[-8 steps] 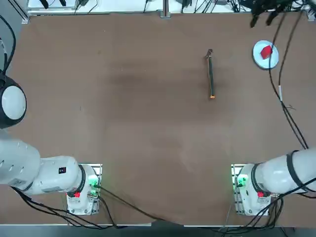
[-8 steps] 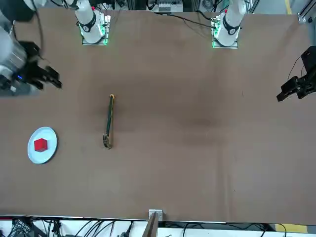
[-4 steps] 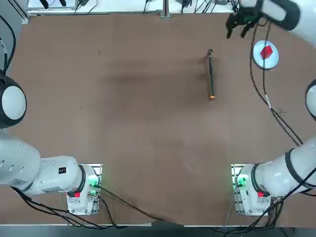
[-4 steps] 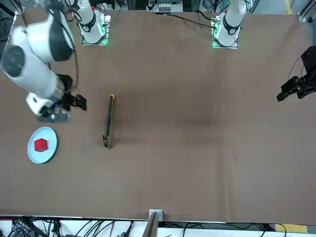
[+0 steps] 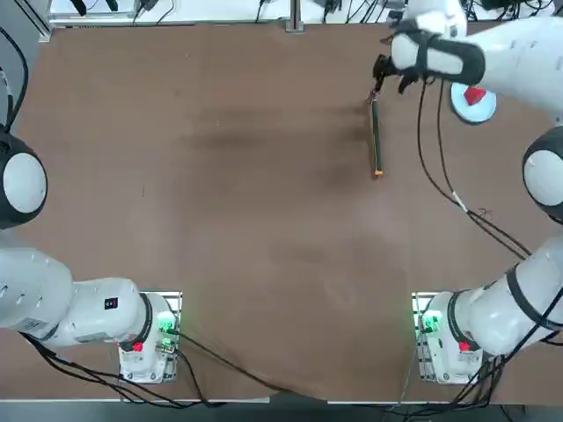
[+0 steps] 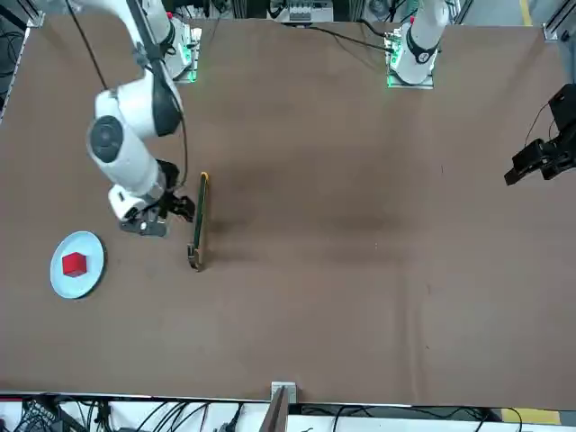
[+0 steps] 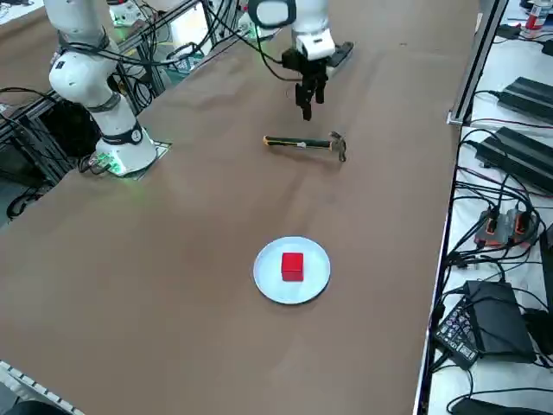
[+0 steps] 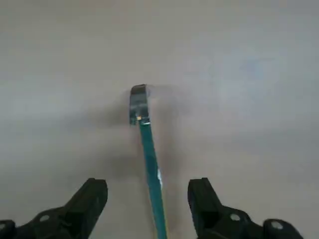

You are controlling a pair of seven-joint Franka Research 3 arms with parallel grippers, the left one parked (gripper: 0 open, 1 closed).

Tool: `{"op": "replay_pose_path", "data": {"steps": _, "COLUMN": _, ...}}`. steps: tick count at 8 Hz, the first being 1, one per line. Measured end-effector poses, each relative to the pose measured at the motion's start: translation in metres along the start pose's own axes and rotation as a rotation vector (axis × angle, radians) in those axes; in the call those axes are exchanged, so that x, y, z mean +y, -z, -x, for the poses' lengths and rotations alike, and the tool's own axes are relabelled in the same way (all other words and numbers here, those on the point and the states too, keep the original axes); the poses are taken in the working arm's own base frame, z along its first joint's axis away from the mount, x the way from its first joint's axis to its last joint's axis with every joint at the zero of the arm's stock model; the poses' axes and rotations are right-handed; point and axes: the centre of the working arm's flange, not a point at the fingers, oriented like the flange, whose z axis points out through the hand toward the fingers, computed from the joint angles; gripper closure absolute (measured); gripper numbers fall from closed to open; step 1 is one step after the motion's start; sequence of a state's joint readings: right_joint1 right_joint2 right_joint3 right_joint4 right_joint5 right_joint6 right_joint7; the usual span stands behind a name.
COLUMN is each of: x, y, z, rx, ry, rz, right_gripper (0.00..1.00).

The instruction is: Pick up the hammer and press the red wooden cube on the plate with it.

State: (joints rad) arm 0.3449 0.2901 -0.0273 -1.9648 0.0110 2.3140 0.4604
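**Right gripper spread above the hammer, cube waiting on its plate**

The slim hammer with a thin dark green handle, orange tip and small dark metal head (image 5: 376,134) lies flat on the brown table (image 5: 220,176), in the far right part of it as the robot sees it. Its head points away from the robot's bases and its orange tip toward them. In the front view the hammer (image 6: 197,220) lies with the head nearest the camera; in the right side view it (image 7: 304,143) lies crosswise, head to the right.

The right arm's black two-finger gripper (image 5: 388,76) hangs over the hammer near its head end, not touching it. In the right wrist view the gripper (image 8: 148,196) has its fingers set wide apart, one on each side of the handle (image 8: 150,164), with bare table between each finger and the handle; nothing is held. From the front, the gripper (image 6: 175,209) sits just beside the handle; from the right side, the gripper (image 7: 308,100) points downward above the table, just beyond the hammer.

The small bright red wooden cube (image 7: 292,265) sits near the middle of the small round white plate (image 7: 268,281). In the top view the plate (image 5: 464,112) lies to the right of the hammer, well apart from it, partly covered by the white arm, with a bit of the red cube (image 5: 475,96) showing. In the front view the plate (image 6: 59,277) and cube (image 6: 74,264) are fully visible.
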Motion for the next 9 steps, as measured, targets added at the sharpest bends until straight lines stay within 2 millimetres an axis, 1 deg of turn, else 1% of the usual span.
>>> {"op": "replay_pose_path", "data": {"steps": 1, "x": -0.006, "y": -0.02, "z": 0.009, "rx": 0.007, "ry": -0.025, "rz": -0.004, "right_gripper": 0.0}}
{"op": "replay_pose_path", "data": {"steps": 2, "x": -0.008, "y": -0.035, "z": 0.014, "rx": 0.0, "ry": -0.042, "rz": 0.0, "right_gripper": 0.0}}
{"op": "replay_pose_path", "data": {"steps": 3, "x": -0.007, "y": -0.046, "z": 0.015, "rx": -0.004, "ry": -0.052, "rz": 0.004, "right_gripper": 0.0}}
{"op": "replay_pose_path", "data": {"steps": 5, "x": -0.003, "y": -0.06, "z": 0.012, "rx": -0.002, "ry": -0.068, "rz": 0.007, "right_gripper": 0.02}}
{"op": "replay_pose_path", "data": {"steps": 9, "x": -0.002, "y": -0.079, "z": 0.009, "rx": 0.018, "ry": -0.114, "rz": 0.0, "right_gripper": 0.19}}
